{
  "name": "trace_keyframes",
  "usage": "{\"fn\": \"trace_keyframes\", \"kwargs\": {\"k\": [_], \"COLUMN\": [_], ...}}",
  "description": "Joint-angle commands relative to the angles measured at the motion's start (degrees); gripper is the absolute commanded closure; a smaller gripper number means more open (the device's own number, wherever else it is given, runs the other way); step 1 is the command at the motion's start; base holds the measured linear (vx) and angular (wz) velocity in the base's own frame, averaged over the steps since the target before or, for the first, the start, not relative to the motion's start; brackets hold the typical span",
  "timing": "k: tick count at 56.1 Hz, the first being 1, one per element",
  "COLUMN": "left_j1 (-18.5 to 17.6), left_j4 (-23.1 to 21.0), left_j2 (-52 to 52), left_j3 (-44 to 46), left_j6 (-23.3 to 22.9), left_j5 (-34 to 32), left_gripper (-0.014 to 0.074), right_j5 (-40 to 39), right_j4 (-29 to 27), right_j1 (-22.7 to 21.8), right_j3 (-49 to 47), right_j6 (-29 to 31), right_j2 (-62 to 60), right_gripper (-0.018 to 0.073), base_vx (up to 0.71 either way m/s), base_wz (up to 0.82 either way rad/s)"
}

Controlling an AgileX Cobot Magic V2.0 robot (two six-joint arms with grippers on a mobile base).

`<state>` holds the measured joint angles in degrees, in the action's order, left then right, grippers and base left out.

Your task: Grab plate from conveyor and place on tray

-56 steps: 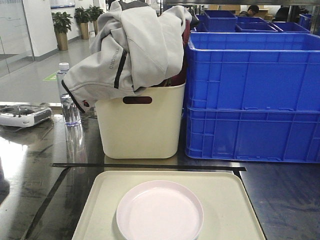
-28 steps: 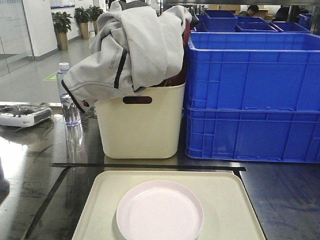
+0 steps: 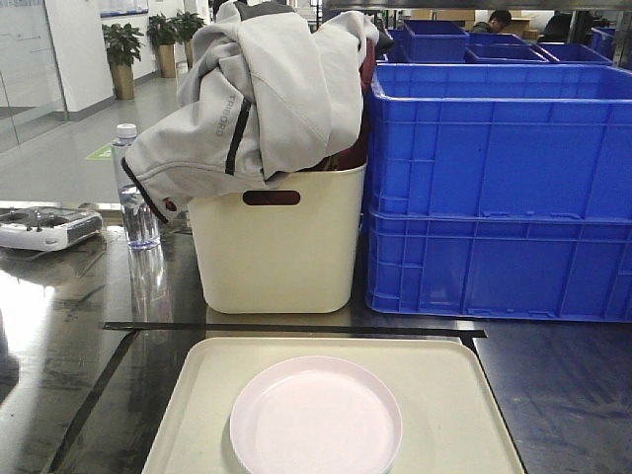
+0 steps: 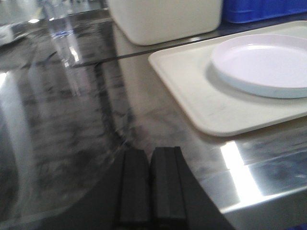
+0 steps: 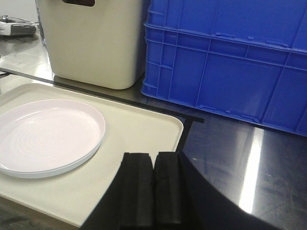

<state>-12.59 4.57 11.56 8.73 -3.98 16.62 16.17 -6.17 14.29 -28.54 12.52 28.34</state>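
One plate (image 3: pixel 316 417) sits on the tray (image 3: pixel 456 395) in the front view, centre-low, w/ bare tray around it. Behind the tray: cream bin (image 3: pixel 276 242) w/ a grey jacket (image 3: pixel 259 94) draped over it, blue crates (image 3: pixel 499 193) to its right, water bottle (image 3: pixel 131 188) to its left. No gripper shows here.

Left wrist view: left gripper (image 4: pixel 149 187) at bottom edge, fingers pressed together, holding nothing, over the shiny table (image 4: pixel 62 124). Plate and tray lie ahead and to its right, well apart from it.

Right wrist view: right gripper (image 5: pixel 153 189) also clenched and empty, over the tray's near right part. Plate lies ahead-left of it, near but not touching. Bin and crates stand beyond.
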Motion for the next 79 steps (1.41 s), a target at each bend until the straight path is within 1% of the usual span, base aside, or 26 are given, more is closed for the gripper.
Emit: {"fn": "trace_keyframes", "kwargs": {"k": [1, 4, 9, 12, 16, 21, 58, 62, 66, 70, 73, 76, 79], "left_j1": [3.3, 5.1, 6.3, 6.5, 6.5, 6.5, 6.5, 6.5, 6.5, 6.5, 6.5, 6.5, 6.5], "left_j4": [-1.5, -1.4, -0.9, 0.4, 1.8, 1.6, 1.6, 1.6, 1.6, 1.6, 1.6, 1.6, 1.6], "left_j2": [-4.7, -8.3, -13.7, -12.9, -13.1, -12.9, -12.9, -12.9, -12.9, -12.9, -12.9, -12.9, -12.9], "left_j3": [-3.8, -7.7, -11.9, -11.7, -11.7, -11.7, -11.7, -11.7, -11.7, -11.7, -11.7, -11.7, -11.7], "left_j6": [-2.4, -2.9, -2.8, -2.2, -2.1, -2.3, -2.3, -2.3, -2.3, -2.3, -2.3, -2.3, -2.3], "left_j5": [-7.1, -8.4, -10.7, -9.2, -10.2, -11.3, -11.1, -11.1, -11.1, -11.1, -11.1, -11.1, -11.1], "left_gripper": [0.0594, 0.0594, 0.0594, 0.0594, 0.0594, 0.0594, 0.0594, 0.0594, 0.0594, 0.0594, 0.0594, 0.0594, 0.0594], "right_j5": [-4.9, -4.9, -4.9, -4.6, -4.7, -4.7, -4.7, -4.8, -5.6, -8.0, -10.4, -13.1, -14.8], "right_j4": [0.3, 0.3, 0.3, 0.3, 0.3, 0.3, 0.3, 1.9, 3.9, 4.7, 6.8, 10.1, 11.0], "right_j1": [-0.2, -0.2, -0.2, -0.2, -0.2, -0.2, -0.2, -0.4, -2.0, -5.8, -8.7, -11.3, -12.6], "right_j3": [-1.5, -1.5, -1.5, -1.5, -1.5, -1.5, -1.5, -0.8, 2.1, 7.0, 11.8, 17.5, 22.3], "right_j6": [0.5, 0.5, 0.5, 0.5, 0.5, 0.5, 0.5, 0.5, -1.5, -6.4, -9.9, -11.8, -11.9], "right_j2": [0.1, 0.1, 0.1, 0.0, 0.1, 0.1, 0.1, -0.1, -2.2, -6.1, -9.6, -13.3, -17.1], "right_gripper": [0.0568, 0.0568, 0.0568, 0.0568, 0.0568, 0.0568, 0.0568, 0.0568, 0.0568, 0.0568, 0.0568, 0.0568, 0.0568], "base_vx": [0.00, 0.00, 0.00, 0.00, 0.00, 0.00, 0.00, 0.00, 0.00, 0.00, 0.00, 0.00, 0.00], "base_wz": [0.00, 0.00, 0.00, 0.00, 0.00, 0.00, 0.00, 0.00, 0.00, 0.00, 0.00, 0.00, 0.00]}}
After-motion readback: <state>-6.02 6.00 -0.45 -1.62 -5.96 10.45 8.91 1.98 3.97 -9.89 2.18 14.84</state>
